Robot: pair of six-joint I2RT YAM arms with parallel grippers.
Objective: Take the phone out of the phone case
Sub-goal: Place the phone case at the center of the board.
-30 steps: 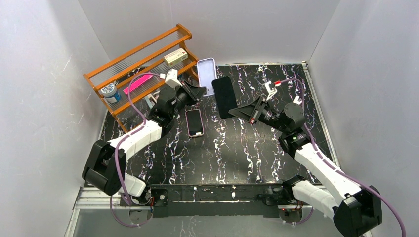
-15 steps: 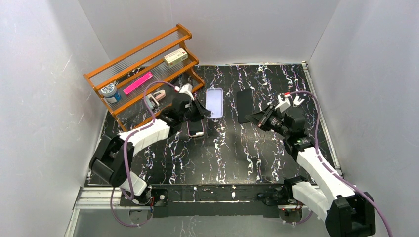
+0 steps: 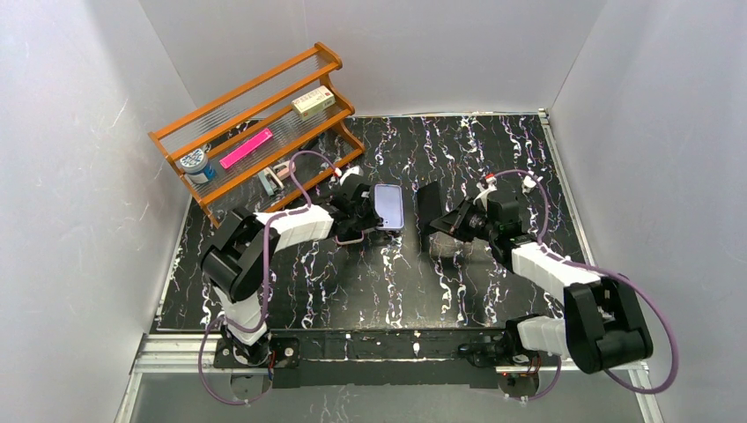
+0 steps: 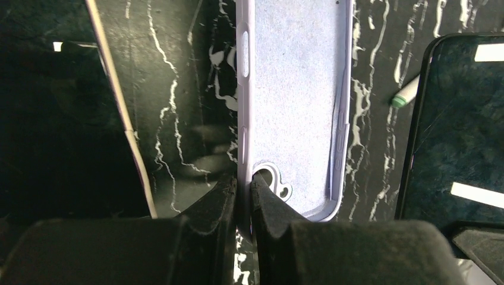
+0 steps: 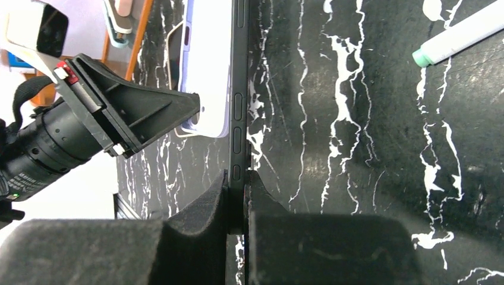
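My left gripper (image 4: 243, 185) is pinched tight on the side wall of the lilac phone case (image 4: 294, 101). My right gripper (image 5: 238, 178) clamps the buttoned edge of the black phone (image 5: 240, 89), out and just beside the case. I'd lay both flat on the marbled table (image 4: 178, 89) before releasing.

Top of phone case (image 4: 294, 107) beyond view's edge

A desk (image 3: 458, 282) with a black marble-patterned top, veined in white and purple, sits enclosed by plain white walls (image 3: 440, 53) on three sides. An orange wooden rack (image 3: 249, 92) stands at its back left corner. The light is even.
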